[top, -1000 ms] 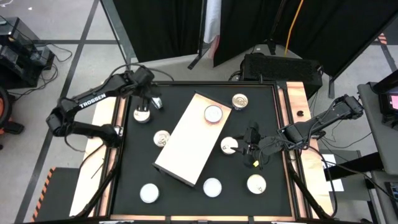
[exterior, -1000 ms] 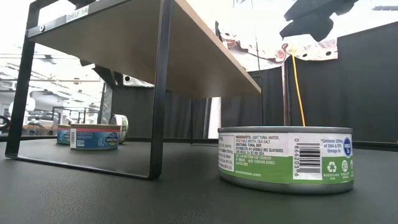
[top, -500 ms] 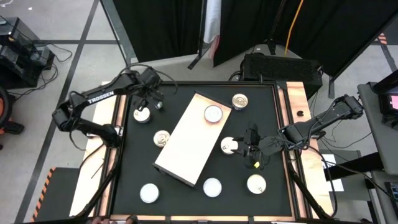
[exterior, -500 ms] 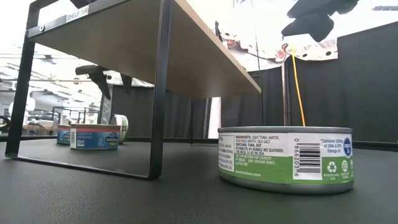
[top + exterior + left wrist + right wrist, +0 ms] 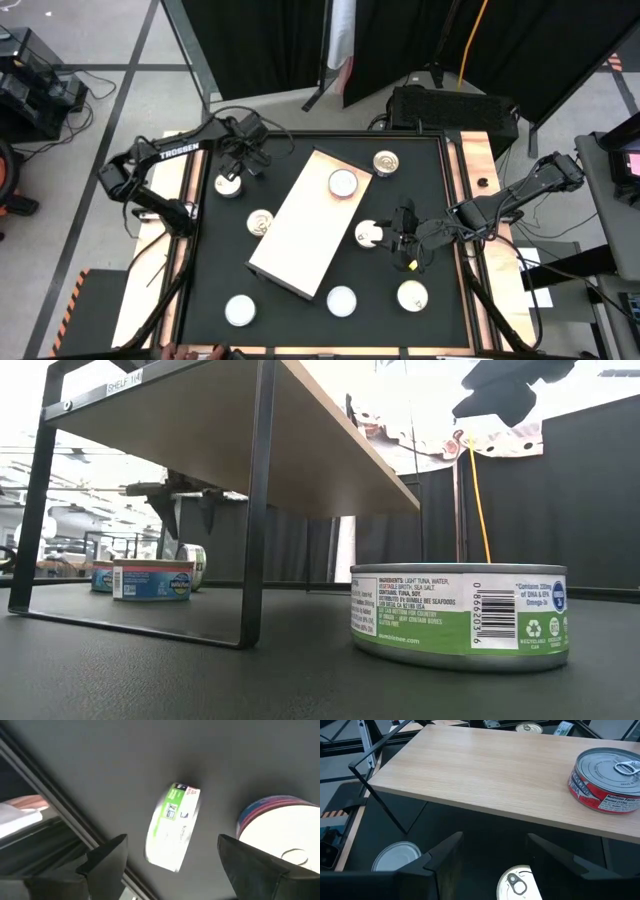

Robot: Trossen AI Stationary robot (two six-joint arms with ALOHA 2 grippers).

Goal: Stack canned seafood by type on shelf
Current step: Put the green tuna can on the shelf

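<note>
On the far left of the black worktop [image 5: 420, 200] the left claw [image 5: 243, 160] hovers with its two dark fingers spread wide and nothing between them; directly by it stands a flat round tin with a silver-white lid and a blue-and-red side [image 5: 229, 185], and the left wrist view shows a green-labelled tin lying tipped on its edge [image 5: 172, 826] just beside that one. A little nearer and to the right, another silver-lidded tin with a pull tab [image 5: 260, 222] sits just beside the left long edge of the shelf. The shelf, a long pale beige wooden board on thin black metal legs [image 5: 305, 225], runs diagonally across the middle of the worktop, and a single red-labelled tin with a shiny lid [image 5: 342, 182] rests on its far end. Near the front edge, a plain white-topped tin [image 5: 240, 310] lies at the left and a second one [image 5: 341, 300] lies just off the shelf's near corner. Right of the shelf's far end stands the tin with the golden-brown top [image 5: 385, 162]. The right claw [image 5: 393, 237] is low beside the shelf's right edge, its fingers held apart either side of a silver pull-tab tin [image 5: 368, 234] without clearly gripping it. A last silver-lidded tin [image 5: 412, 295] sits near the front right.
</note>
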